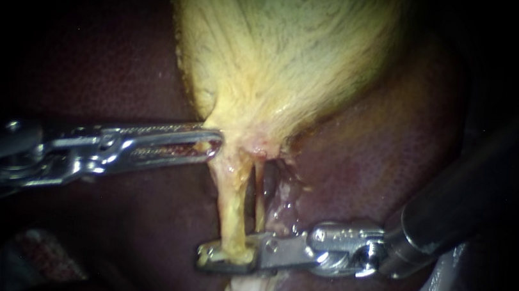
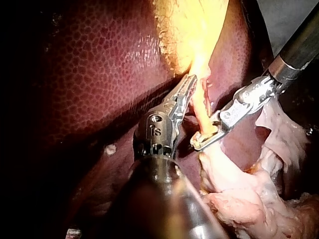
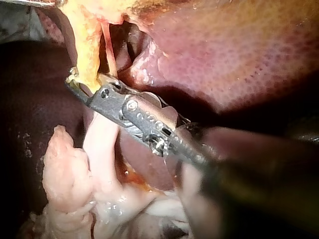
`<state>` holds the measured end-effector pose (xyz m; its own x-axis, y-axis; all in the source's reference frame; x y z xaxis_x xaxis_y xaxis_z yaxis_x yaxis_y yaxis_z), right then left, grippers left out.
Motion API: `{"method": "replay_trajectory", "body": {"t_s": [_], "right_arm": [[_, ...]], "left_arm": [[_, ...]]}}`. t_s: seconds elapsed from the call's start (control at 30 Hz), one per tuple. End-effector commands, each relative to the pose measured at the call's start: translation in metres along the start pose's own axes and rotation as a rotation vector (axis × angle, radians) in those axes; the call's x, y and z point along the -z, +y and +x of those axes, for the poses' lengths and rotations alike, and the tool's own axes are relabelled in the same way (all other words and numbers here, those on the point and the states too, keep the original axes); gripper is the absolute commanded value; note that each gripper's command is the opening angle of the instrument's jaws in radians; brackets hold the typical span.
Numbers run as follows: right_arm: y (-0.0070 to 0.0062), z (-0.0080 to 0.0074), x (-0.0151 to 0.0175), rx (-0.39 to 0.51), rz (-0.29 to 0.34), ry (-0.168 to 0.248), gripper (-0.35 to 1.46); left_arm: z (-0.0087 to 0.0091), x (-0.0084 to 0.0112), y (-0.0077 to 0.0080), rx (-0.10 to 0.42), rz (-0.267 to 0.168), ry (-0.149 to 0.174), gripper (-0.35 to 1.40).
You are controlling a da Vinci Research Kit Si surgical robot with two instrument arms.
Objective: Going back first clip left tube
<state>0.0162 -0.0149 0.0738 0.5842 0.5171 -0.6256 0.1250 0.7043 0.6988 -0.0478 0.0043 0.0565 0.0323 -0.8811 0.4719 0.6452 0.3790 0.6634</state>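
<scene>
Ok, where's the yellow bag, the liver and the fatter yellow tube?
The gallbladder (image 1: 283, 45), endoscope view: middle of its yellow body.
The liver (image 1: 120, 66), endoscope view: dark red surface beside the gallbladder.
The tube (image 1: 230, 210), endoscope view: halfway along its length.

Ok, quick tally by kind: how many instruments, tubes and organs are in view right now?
Instruments: 2 (left instrument, right instrument)
Tubes: 2 (left tube, right tube)
Organs: 2 (gallbladder, liver)
Total: 6
</scene>
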Motion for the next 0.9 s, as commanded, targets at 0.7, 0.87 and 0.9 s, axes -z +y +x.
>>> {"method": "replay_trajectory", "body": {"t_s": [0.7, 0.87, 0.9], "right_arm": [[-0.0008, 0.0, 0.0, -0.215, -0.006, -0.019, -0.35], [-0.0008, 0.0, 0.0001, -0.214, -0.005, -0.019, -0.35], [-0.0008, 0.0, 0.0002, -0.215, -0.005, -0.019, -0.25]], "left_arm": [[-0.0001, 0.0002, -0.0002, 0.001, -0.001, 0.0, -0.06], [-0.0001, 0.0002, -0.0002, 0.0, -0.001, 0.0, -0.06], [-0.0001, 0.0002, -0.0002, 0.0, -0.001, 0.0, -0.06]]}}
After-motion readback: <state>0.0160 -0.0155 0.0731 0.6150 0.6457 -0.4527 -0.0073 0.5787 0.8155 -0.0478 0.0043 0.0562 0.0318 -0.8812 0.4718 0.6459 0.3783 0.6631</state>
